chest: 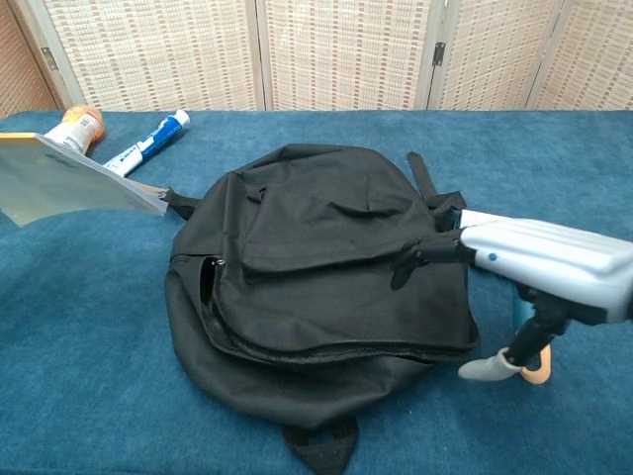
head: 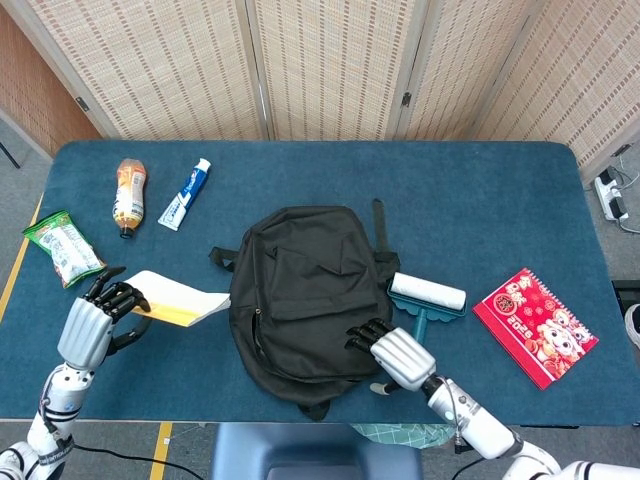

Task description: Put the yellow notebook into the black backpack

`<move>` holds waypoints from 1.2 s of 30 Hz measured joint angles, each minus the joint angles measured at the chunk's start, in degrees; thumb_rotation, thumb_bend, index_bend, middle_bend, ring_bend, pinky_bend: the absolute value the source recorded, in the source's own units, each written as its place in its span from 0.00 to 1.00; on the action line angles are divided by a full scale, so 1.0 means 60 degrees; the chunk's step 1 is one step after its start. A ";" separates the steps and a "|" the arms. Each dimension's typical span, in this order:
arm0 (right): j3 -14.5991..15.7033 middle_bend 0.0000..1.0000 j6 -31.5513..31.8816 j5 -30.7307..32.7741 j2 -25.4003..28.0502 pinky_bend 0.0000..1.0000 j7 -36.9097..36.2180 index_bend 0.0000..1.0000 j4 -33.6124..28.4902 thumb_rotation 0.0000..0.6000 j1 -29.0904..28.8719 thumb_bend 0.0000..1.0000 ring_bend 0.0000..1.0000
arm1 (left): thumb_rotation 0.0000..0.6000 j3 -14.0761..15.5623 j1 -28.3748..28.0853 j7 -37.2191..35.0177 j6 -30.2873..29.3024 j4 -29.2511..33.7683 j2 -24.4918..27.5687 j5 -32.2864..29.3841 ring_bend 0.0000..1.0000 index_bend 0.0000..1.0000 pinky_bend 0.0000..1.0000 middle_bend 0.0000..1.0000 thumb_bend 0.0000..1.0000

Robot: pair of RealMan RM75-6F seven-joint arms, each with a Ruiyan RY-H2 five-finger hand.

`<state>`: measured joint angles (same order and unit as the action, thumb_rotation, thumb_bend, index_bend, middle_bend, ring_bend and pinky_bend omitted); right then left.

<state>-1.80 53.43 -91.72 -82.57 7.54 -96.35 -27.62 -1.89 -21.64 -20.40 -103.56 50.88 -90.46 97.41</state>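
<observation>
The black backpack [head: 308, 290] [chest: 321, 287] lies flat at the middle of the blue table, its side zipper facing left. My left hand [head: 92, 325] grips the yellow notebook [head: 176, 299] [chest: 69, 178] by its left end and holds it lifted and tilted, its free end just short of the backpack's left side. My right hand [head: 390, 355] [chest: 539, 262] hovers at the backpack's right edge with fingers stretched toward the fabric and nothing in them. Whether the fingertips touch the bag is unclear.
A lint roller [head: 425, 305] with a teal and orange handle lies right of the backpack, partly under my right hand. A red calendar [head: 535, 325] sits at the right. A snack bag [head: 63, 247], a bottle [head: 129, 195] and a toothpaste tube [head: 187, 193] lie at the far left.
</observation>
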 measured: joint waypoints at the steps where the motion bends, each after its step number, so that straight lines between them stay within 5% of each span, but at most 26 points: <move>1: -0.0009 0.21 -0.0078 0.0080 -0.0110 0.14 0.0012 0.30 0.0086 1.00 -0.0076 0.18 0.20 | 1.00 -0.0003 0.0006 0.0008 0.0011 0.0006 0.0001 -0.0001 0.49 0.74 0.26 0.62 0.51; 36: -0.0456 0.22 -0.0568 0.1754 0.0506 0.14 0.0289 0.31 -0.0407 1.00 -0.1117 0.30 0.21 | 1.00 -0.0092 0.0027 0.0041 0.0136 0.0050 -0.0015 0.0126 0.49 0.74 0.26 0.61 0.51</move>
<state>-4.53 50.02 -81.20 -79.53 9.27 -98.79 -34.32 -2.45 -21.48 -20.15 -102.74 51.18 -90.56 98.16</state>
